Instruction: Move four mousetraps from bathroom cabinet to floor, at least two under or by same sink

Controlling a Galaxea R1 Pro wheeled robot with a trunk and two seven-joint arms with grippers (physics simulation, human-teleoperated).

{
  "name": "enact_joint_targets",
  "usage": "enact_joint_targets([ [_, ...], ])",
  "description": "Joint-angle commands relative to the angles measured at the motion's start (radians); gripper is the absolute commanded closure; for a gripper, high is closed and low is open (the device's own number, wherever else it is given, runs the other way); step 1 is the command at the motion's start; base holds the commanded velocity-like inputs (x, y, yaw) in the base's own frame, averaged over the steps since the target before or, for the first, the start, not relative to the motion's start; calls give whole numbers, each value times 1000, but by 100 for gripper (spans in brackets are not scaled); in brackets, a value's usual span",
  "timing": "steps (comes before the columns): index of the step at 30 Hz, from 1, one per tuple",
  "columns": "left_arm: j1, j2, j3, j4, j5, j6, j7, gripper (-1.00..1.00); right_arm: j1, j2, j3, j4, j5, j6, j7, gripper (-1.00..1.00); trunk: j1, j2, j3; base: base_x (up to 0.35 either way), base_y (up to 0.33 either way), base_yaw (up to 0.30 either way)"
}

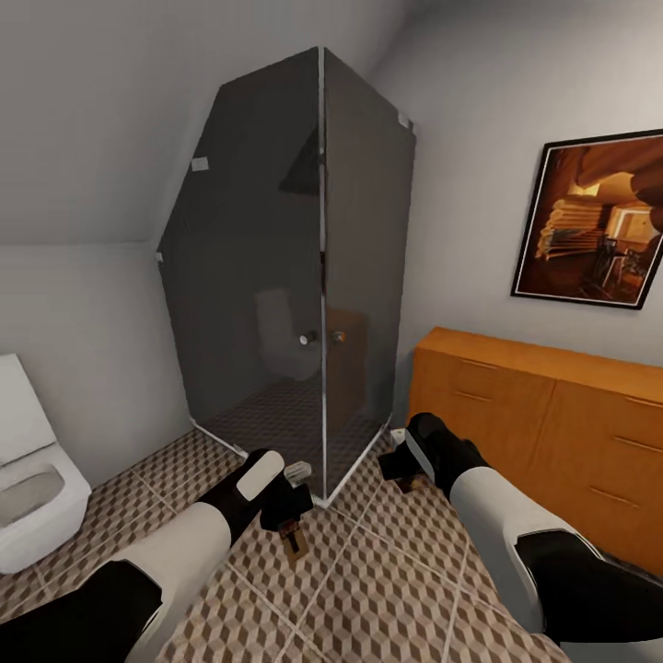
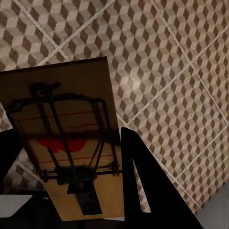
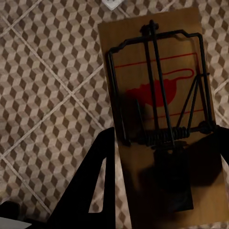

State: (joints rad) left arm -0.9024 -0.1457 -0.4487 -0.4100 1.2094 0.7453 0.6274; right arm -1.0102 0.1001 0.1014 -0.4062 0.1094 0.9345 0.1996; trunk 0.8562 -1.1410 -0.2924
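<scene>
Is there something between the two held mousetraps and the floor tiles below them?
Nothing visible. The left gripper and right gripper each hold a mousetrap over bare bathroom floor.

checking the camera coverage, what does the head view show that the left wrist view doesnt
Head view alone: the glass shower enclosure, toilet, orange-brown cabinet, framed picture, and the right gripper. Left wrist view alone: a close look at the mousetrap's black wire spring and red mark. Both: the left gripper holding that mousetrap over the cube-patterned floor.
</scene>
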Motion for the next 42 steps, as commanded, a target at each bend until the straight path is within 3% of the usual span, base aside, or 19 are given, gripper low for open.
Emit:
enact_joint_targets([
  [1,-1,0,-7,-1,7,2,6,100,0,0,3,-1,9,4,10,100,0,-1,-1,0,0,279],
  [29,-1,0,-7,-3,7,2,8,100,0,-1,3,-1,10,4,9,100,0,-1,-1,0,0,279],
  [42,-1,0,-7,-3,7,2,8,100,-1,0,3,-1,9,4,9,100,0,-1,0,0,0,131],
])
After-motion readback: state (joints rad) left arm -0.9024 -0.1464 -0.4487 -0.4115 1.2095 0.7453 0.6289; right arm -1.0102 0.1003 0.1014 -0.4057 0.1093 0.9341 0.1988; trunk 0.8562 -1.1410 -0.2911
